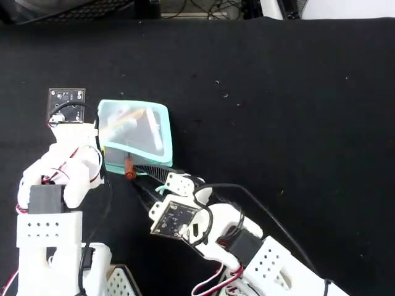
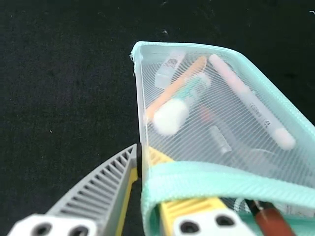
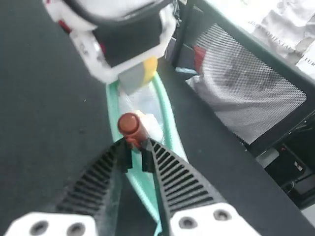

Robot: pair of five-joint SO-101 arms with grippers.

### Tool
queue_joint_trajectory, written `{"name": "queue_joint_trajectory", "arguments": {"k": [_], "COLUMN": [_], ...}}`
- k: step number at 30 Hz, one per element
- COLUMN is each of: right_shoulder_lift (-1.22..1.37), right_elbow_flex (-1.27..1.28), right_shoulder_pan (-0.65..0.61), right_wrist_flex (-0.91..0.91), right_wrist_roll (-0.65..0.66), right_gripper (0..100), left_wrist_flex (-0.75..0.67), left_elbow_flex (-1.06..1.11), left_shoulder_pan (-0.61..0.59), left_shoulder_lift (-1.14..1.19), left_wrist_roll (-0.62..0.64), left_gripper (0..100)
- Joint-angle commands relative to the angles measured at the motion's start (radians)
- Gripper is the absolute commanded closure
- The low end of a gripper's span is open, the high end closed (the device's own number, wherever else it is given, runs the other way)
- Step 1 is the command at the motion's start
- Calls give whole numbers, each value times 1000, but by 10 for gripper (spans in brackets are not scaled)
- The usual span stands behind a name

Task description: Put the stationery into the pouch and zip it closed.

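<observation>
The mint-green mesh pouch point(image 1: 134, 129) lies at the left of the black table, with several pens and markers point(image 2: 197, 96) showing through its mesh. My left gripper point(image 2: 140, 158) is shut on the pouch's near corner, one finger on each side of the green edge band; in the high view my left gripper point(image 1: 102, 150) sits at the pouch's left side. My right gripper point(image 3: 136, 146) is shut on a red-brown pen at the pouch's opening. From above, that pen point(image 1: 129, 169) is at the pouch's near edge with my right gripper point(image 1: 139, 175) reaching in from the near right.
The black table point(image 1: 278, 111) stretches wide to the right and behind the pouch. Cables run along its far edge point(image 1: 203, 11). Beyond the table's side stands a black mesh chair back point(image 3: 246, 93).
</observation>
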Motion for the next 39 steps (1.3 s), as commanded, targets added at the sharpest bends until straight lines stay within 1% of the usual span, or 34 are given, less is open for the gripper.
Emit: {"name": "queue_joint_trajectory", "arguments": {"k": [1, 4, 11, 13, 17, 18, 22, 27, 30, 34, 37, 39], "right_shoulder_lift": [2, 2, 2, 2, 1, 1, 1, -8, -8, -8, -2, -4], "right_elbow_flex": [-84, -88, -108, -108, -120, -139, -246, -354, -430, -499, -498, -472], "right_shoulder_pan": [-9, -3, 14, 14, 14, 14, 12, 17, 58, 152, 195, 198], "right_wrist_flex": [-6, -5, 138, 149, 192, 219, 319, 382, 493, 733, 865, 910], "right_wrist_roll": [12, 11, 11, 8, 3, -3, -58, -66, -86, -118, -114, -114], "right_gripper": [986, 986, 977, 943, 790, 779, 805, 807, 807, 805, 804, 803], "left_wrist_flex": [-15, -15, -15, -15, -15, -15, -17, -17, -17, -17, -17, -17], "left_elbow_flex": [-30, -30, -30, -30, -28, -28, -28, -28, -27, -25, -25, -25], "left_shoulder_pan": [-7, -7, -7, -7, -7, -7, -7, -7, -7, -7, -7, -7], "left_shoulder_lift": [-2, -2, -2, -2, -2, -2, -2, -2, -2, -2, -2, -2], "left_wrist_roll": [11, 11, 11, 11, 11, 11, 11, 11, 11, 9, 9, 9], "left_gripper": [971, 971, 971, 971, 971, 971, 971, 971, 971, 971, 971, 971]}}
